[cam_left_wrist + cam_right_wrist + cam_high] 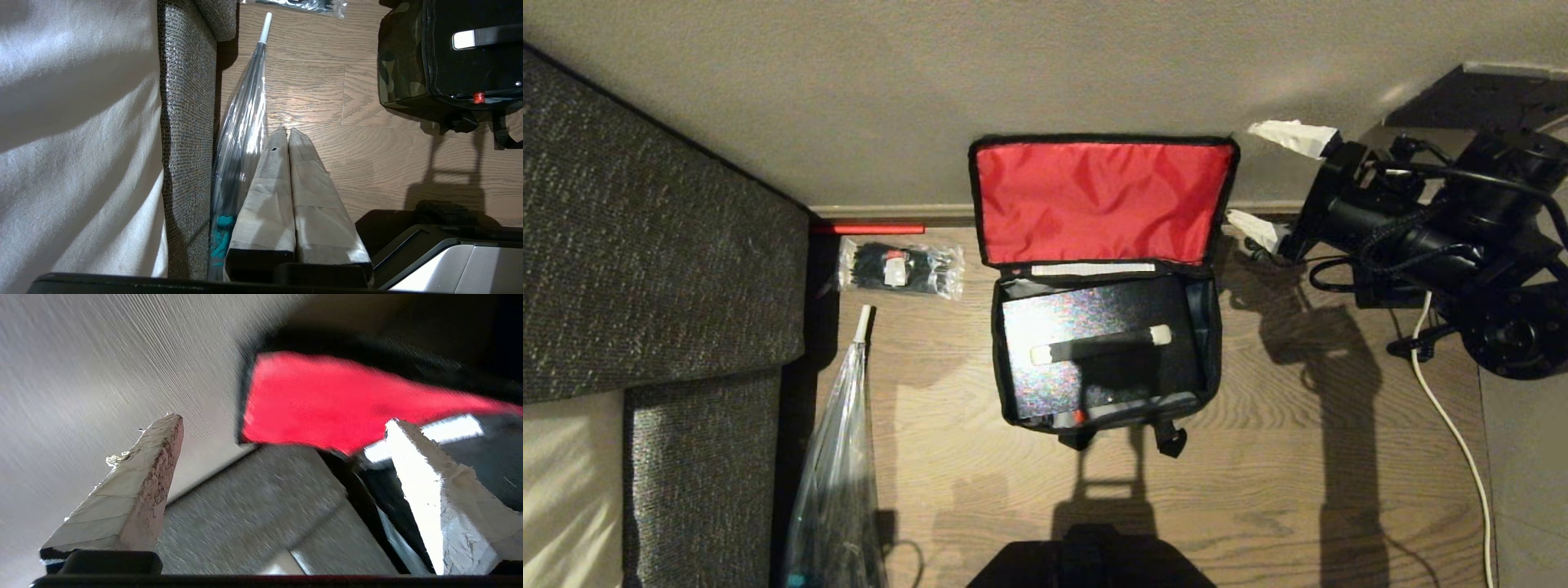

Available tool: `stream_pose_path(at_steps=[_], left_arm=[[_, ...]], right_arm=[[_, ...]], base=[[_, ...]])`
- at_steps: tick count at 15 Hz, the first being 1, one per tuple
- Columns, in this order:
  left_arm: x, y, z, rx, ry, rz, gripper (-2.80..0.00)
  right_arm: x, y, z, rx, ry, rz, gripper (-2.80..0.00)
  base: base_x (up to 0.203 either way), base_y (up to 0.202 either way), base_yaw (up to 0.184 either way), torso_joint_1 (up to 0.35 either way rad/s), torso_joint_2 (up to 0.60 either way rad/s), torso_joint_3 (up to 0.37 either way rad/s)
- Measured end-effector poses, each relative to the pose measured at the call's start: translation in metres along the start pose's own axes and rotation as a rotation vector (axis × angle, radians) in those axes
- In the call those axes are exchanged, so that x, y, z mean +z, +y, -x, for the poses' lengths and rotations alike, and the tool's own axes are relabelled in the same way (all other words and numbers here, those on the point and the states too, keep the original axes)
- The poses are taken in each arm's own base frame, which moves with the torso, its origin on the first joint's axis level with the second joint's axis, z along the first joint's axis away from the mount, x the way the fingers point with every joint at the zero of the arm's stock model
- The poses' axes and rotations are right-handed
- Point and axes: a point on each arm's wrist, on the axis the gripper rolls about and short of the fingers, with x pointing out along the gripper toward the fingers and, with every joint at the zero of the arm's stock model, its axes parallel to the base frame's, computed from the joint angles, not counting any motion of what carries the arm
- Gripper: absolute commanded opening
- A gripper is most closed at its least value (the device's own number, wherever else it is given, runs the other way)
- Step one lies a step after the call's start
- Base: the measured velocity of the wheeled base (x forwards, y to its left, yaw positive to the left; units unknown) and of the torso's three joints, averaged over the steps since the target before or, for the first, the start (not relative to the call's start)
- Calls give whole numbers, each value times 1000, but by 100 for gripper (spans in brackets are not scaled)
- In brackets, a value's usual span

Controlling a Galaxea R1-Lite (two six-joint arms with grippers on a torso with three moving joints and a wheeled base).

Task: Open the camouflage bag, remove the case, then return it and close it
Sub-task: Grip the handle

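You have the camouflage bag [1106, 282] sitting on the wood floor [1298, 490] against the wall, its red-lined lid [1101, 200] thrown back and standing up against the wall. The case [1098, 355] lies flat inside, filling most of the compartment, with its handle [1101, 344] running across the top face, pale at both ends.

Your right gripper [1272, 184] hangs just beside the lid's right edge, jaws spread wide and holding nothing. Your left gripper [286, 134] is parked high near the clear umbrella [837, 474] and the sofa [654, 245], fingers pressed together and empty.

Judge the case as rigid and smooth-faced: its flat top gives you nothing to pinch, and it probably carries some weight. The handle is your 1 sensible grip point; take it near the middle so the case lifts level instead of swinging. The fit looks snug, so the soft walls may drag and rise with it.

The bag itself is limp fabric. Its lid will likely flop if nudged, so keep clear of it on the way in.
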Motion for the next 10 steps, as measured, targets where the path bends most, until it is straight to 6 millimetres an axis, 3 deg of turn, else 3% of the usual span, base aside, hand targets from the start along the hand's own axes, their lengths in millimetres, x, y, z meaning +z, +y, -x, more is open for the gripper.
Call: stream_pose_path(at_steps=[1,10], left_arm=[[0,0,0,0,0,0,-280],[0,0,0,0,0,0,-280]], right_arm=[[-3,0,6,-10,4,4,-280],[-35,14,62,-17,164,15,-280]], base=[[0,0,0,0,0,0],[0,0,0,0,0,0]])
